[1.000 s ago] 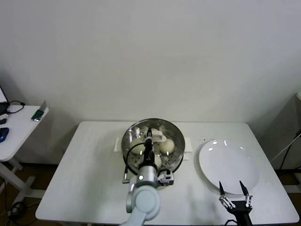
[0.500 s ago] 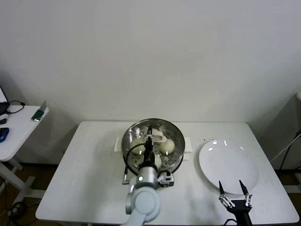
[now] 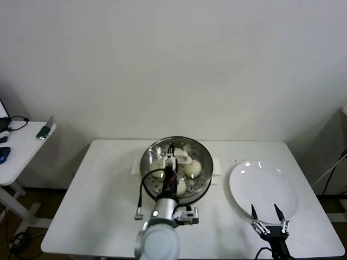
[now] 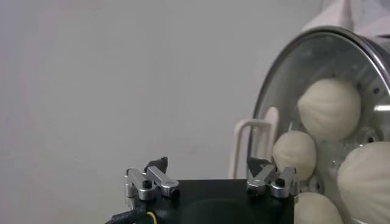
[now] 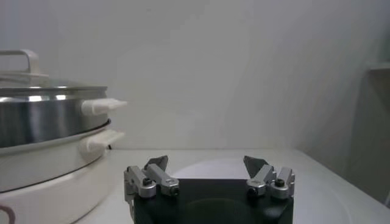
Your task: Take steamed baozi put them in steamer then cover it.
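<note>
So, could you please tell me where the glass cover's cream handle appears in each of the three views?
Head view: the cover handle sits mid-frame atop the cover, just beyond the left end effector.
Left wrist view: lower right of centre, against the lid's rim.
Right wrist view: upper left corner.
Shared landmark: the steamer.
</note>
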Robot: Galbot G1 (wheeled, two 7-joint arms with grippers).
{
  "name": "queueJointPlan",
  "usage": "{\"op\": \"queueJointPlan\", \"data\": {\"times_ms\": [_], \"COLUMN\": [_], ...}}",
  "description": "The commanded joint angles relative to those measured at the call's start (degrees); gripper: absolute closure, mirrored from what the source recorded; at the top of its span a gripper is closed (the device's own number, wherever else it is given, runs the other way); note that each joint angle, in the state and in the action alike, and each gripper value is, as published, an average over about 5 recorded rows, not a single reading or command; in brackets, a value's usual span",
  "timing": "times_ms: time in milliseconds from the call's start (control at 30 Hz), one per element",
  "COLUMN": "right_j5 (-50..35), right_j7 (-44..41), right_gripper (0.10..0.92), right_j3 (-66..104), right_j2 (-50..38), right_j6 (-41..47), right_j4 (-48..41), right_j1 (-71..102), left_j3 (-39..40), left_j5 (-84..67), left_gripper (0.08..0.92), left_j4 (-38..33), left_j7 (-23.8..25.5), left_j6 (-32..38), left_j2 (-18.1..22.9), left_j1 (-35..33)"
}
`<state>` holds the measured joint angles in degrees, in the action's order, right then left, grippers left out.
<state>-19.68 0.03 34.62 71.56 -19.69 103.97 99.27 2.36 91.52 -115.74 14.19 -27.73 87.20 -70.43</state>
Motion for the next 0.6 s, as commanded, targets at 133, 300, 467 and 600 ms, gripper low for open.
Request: {"op": "queueJointPlan", "data": {"times_ms": [133, 300, 467, 600], "right_j5": [-2.2, -2.1, -1.9, -2.0], "right_j7": [0.7, 1.2, 1.0, 1.1], "right_gripper": [0.203, 0.203, 0.203, 0.203], "right_j3": [-0.7, -0.5, -0.5, -0.5], "right_j2": [-0.3, -0.1, 0.0, 0.2], "right_j6": [0.1, -0.7, -3.0, -4.0], "right_j4": [0.6, 0.4, -0.9, -2.0], "right_j1": [-0.8, -1.8, -2.6, -2.9], "left_j3": [-11.1, -22.9, -38.8, -46.0], "left_j5": [-34.2, -56.7, -87.8, -102.8], "left_gripper": [0.178, 0.177, 0.177, 0.177], "left_j4": [-11.8, -11.9, -10.4, -4.2], "left_j7": [-14.7, -20.3, -17.4, -13.5], "left_j6": [8.5, 14.0, 18.0, 27.4], "left_j2": [-7.2, -7.8, -9.8, -12.7], "left_j1": [-10.1, -12.8, -16.4, -20.6]}}
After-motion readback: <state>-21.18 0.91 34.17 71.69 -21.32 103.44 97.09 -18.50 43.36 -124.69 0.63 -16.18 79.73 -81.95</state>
